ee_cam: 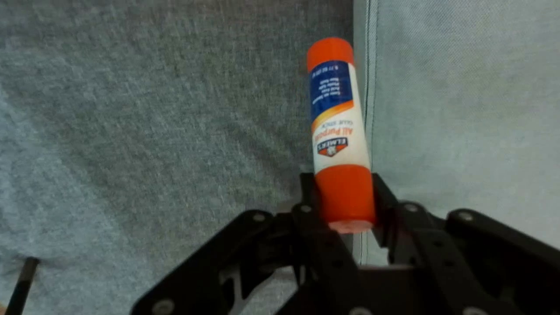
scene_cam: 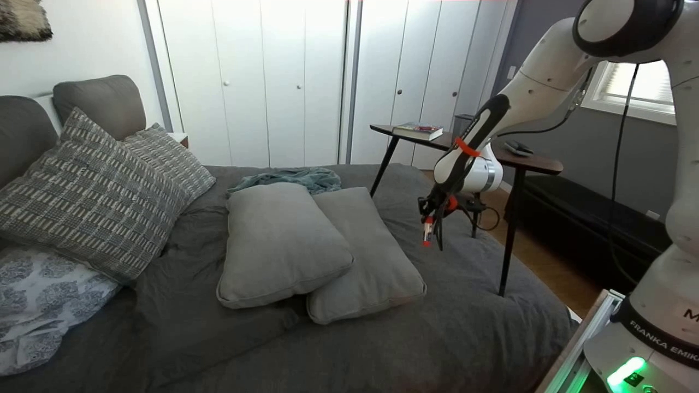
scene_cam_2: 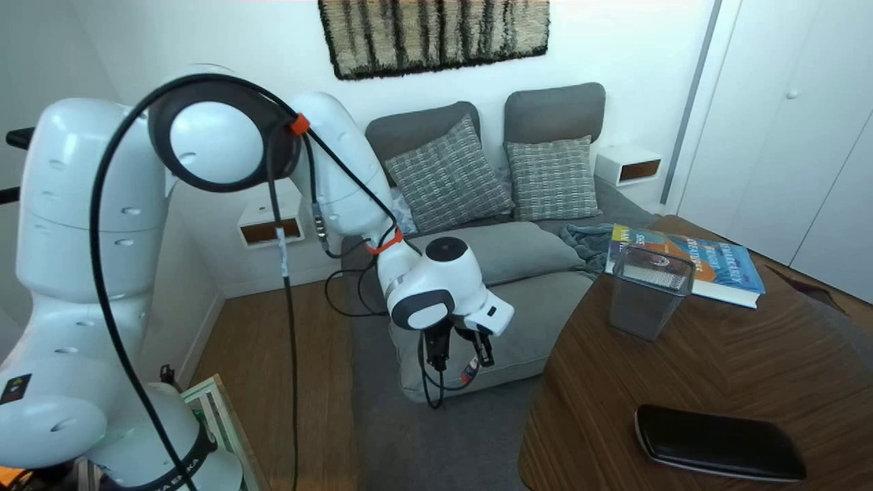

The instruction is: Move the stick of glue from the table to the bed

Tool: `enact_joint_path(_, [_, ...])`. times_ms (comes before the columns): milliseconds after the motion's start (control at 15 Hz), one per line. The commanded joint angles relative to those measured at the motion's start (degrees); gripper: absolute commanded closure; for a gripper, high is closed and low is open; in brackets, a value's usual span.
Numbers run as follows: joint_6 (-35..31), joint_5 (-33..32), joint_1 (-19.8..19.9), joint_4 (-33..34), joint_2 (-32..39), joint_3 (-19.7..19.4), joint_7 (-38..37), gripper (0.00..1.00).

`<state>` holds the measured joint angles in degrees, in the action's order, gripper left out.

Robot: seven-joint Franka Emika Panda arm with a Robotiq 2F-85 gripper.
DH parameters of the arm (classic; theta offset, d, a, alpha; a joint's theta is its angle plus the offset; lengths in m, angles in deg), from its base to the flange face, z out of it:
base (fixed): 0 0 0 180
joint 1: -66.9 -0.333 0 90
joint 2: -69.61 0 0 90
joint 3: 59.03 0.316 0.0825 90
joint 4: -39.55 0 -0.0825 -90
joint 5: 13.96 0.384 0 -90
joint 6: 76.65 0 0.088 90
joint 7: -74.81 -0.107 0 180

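ok so the edge to watch is the piped seam on the right-hand grey pillow (scene_cam: 377, 267): the wrist view has the Elmer's glue stick (ee_cam: 339, 118) lined up right along it. The gripper (ee_cam: 344, 194) is pinched around one orange end of the stick and holds it over the dark grey bed (scene_cam: 393, 355), though I can't tell how high. In an exterior view there's decent open room on the near side, where the bed runs from the pillows out to its near edge.

The bed's surface is grey fabric with a few wrinkles. Around the room you get white folding closet doors (scene_cam: 246, 82) on the far side, a wood floor (scene_cam_2: 320, 409), and a striped wall hanging (scene_cam_2: 436, 34) above the grey headboard (scene_cam_2: 556, 112), plus a low dark bench (scene_cam: 590, 213) and a window (scene_cam: 652, 82) off to the right.

Other stuff: the left-hand grey pillow (scene_cam: 278, 234) overlaps its neighbour, a teal throw (scene_cam: 295, 177) is bunched up behind them, and two crosshatch cushions (scene_cam: 98, 202) lean farther left. On the right is the brown table (scene_cam_2: 586, 429) with a book (scene_cam_2: 723, 266), a dark mesh cup (scene_cam_2: 644, 307) and a black case (scene_cam_2: 716, 443) on it. One slender table leg (scene_cam: 511, 234) looks planted right on the bed, so that's in the way on the right, and a long black cable (scene_cam_2: 292, 354) dangles down from the arm (scene_cam_2: 218, 136)
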<state>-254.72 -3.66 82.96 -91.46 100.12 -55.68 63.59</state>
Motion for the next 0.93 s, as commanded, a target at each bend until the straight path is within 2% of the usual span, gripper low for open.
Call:
enact_joint_path(0, [2.22, 5.60, 13.95, 9.02, 11.26, 12.47, 4.96, 0.92])
enact_joint_path(133, [3.71, 6.27, 17.39, 12.54, 15.85, 13.79, 6.12, 0.92])
enact_joint_path(200, [6.99, 6.00, 18.41, 14.64, 17.82, 13.44, 6.56, 0.92])
enact_joint_path(400, [16.80, 6.39, 19.12, 19.68, 21.11, 10.32, 7.48, 0.92])
enact_joint_path(467, [20.92, 5.91, 17.77, 21.96, 22.04, 8.36, 7.38, 0.92])
enact_joint_path(600, [23.60, 6.70, 16.27, 25.08, 23.62, 6.41, 7.49, 0.92])
enact_joint_path(867, [24.02, 6.53, 11.31, 29.54, 25.98, 2.97, 6.51, 0.92])
